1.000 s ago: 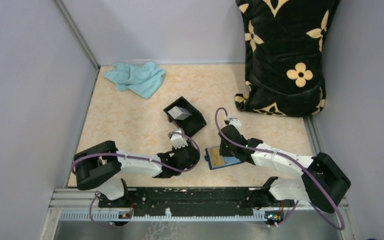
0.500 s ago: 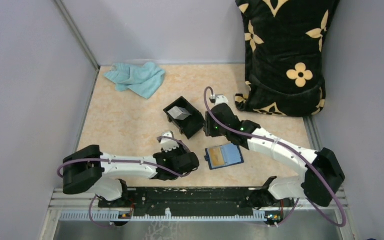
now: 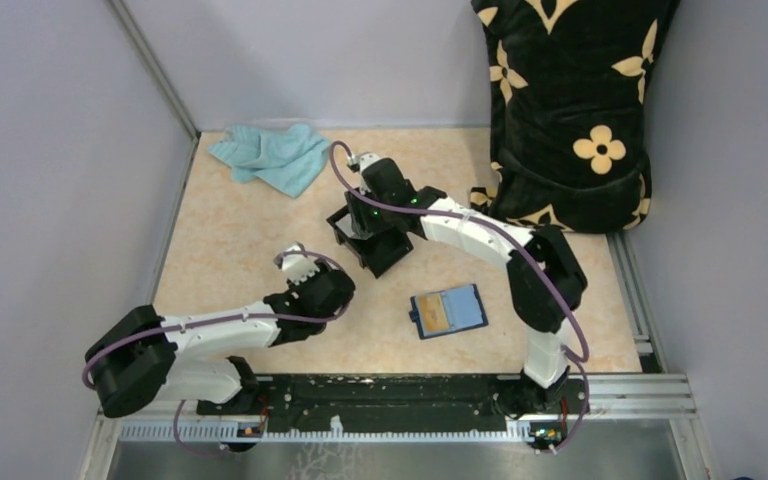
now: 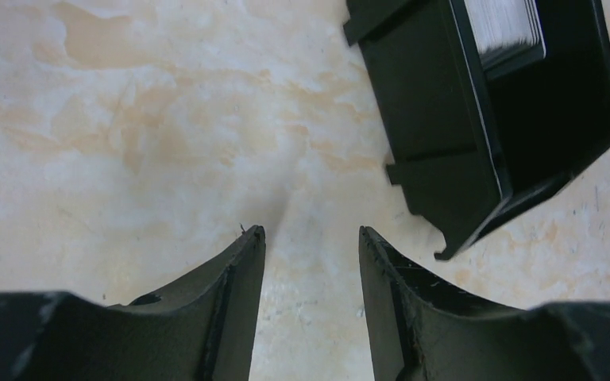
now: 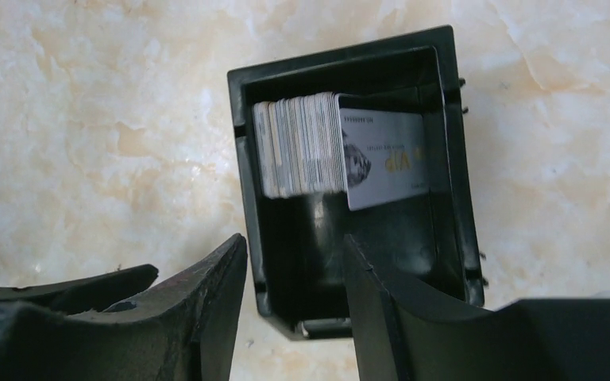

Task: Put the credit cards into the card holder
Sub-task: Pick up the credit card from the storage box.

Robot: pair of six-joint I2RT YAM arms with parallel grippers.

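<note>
I see my right arm (image 3: pixel 460 225) stretched far across, wrist over the black box (image 5: pixel 341 59), jaws part-open and empty. My left arm (image 3: pixel 215 330) sits low beside the box, jaws likewise parted on nothing. One stack of credit cards (image 5: pixel 300 147) stands in the box, too tightly packed to count. One card holder (image 3: pixel 448 311) lies on the counter (image 3: pixel 250 240), well apart from the box. One blue cloth (image 3: pixel 272 157) lies behind.

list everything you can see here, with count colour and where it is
table: 1, beige marbled, under everything
black box: 1, black, table centre
credit cards: one stack, pale grey-white, upright inside the box
card holder: 1, light blue and tan, front-centre, lying alone
cloth: 1, teal, far-left corner
cushion: 1, black with cream flowers, far right
left gripper: 1, black, open, over bare table beside box
right gripper: 1, black, open, above the box
</note>
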